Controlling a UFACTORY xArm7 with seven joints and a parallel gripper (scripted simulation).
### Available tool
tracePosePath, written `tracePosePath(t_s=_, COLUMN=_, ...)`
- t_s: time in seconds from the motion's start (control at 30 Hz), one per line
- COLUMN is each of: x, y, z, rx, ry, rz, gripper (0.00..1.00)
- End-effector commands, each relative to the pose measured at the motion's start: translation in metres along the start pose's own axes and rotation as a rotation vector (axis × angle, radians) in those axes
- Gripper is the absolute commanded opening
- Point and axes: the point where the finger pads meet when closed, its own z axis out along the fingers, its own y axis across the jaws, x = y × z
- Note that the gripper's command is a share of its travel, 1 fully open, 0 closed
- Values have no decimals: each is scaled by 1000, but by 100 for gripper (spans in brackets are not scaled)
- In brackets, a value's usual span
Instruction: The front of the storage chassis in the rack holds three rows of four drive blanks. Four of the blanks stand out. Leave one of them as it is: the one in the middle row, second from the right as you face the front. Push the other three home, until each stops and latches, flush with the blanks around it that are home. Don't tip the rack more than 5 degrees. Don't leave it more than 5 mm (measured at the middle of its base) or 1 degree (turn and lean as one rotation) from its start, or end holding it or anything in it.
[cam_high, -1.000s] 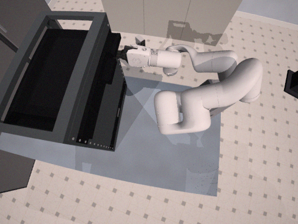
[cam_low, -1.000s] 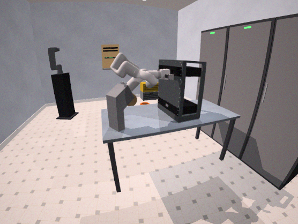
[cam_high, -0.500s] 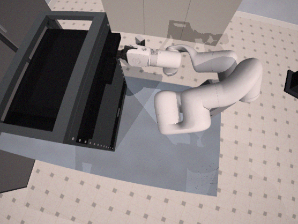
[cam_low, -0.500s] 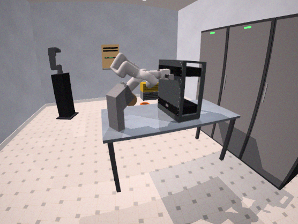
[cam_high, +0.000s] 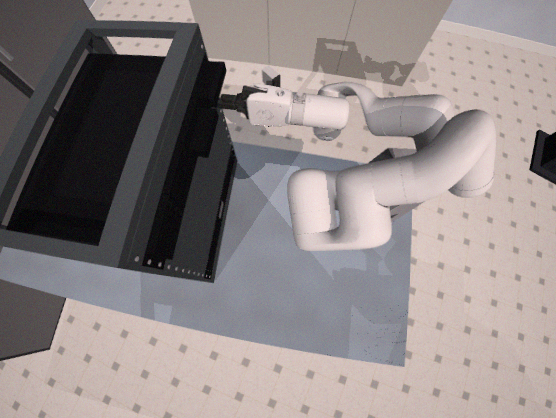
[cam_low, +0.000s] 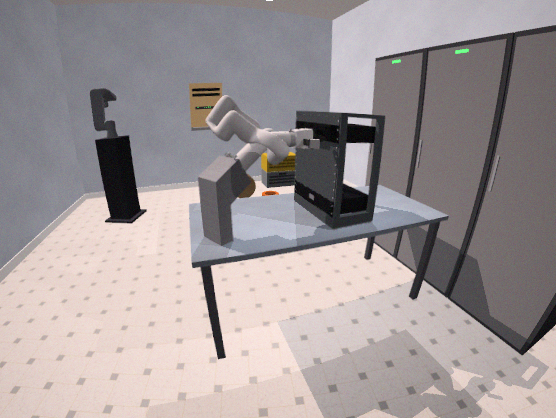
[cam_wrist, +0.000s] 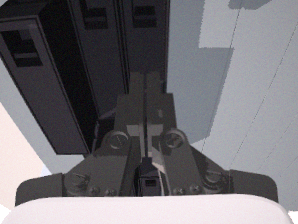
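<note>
The rack (cam_high: 144, 125) (cam_low: 344, 175) stands upright on the table. Its black chassis (cam_high: 216, 75) is near the top, and its front faces the arm. In the wrist view, one dark drive blank (cam_wrist: 55, 105) at the left stands well out. Beside it are a second blank (cam_wrist: 97, 55) and a third blank (cam_wrist: 145, 40), both farther back and at about the same depth. My gripper (cam_high: 219, 102) (cam_low: 318, 144) (cam_wrist: 145, 89) is shut and empty. Its tips overlap the third blank's front in the wrist view; contact cannot be told. The fingers hide the fronts below; the top and exterior views show no separate blanks.
A grey panel (cam_low: 316, 172) covers the rack's front below the chassis. The arm's bent links (cam_high: 340, 210) stand in front of the rack, above the blue-grey table (cam_high: 300, 310) (cam_low: 265, 235). Tall cabinets (cam_low: 455, 150) stand behind the rack.
</note>
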Motion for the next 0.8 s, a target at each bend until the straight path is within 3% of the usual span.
tracePosePath(t_s=0.0, x=0, y=0, z=-33, rx=-1, ry=1, rz=-3, gripper=0)
tracePosePath(t_s=0.27, x=0, y=0, z=-67, rx=-1, ry=1, rz=-3, gripper=0)
tracePosePath(t_s=0.57, x=0, y=-2, z=-70, rx=-1, ry=1, rz=-3, gripper=0)
tracePosePath(t_s=0.77, x=0, y=-29, z=-73, rx=-1, ry=1, rz=-3, gripper=0)
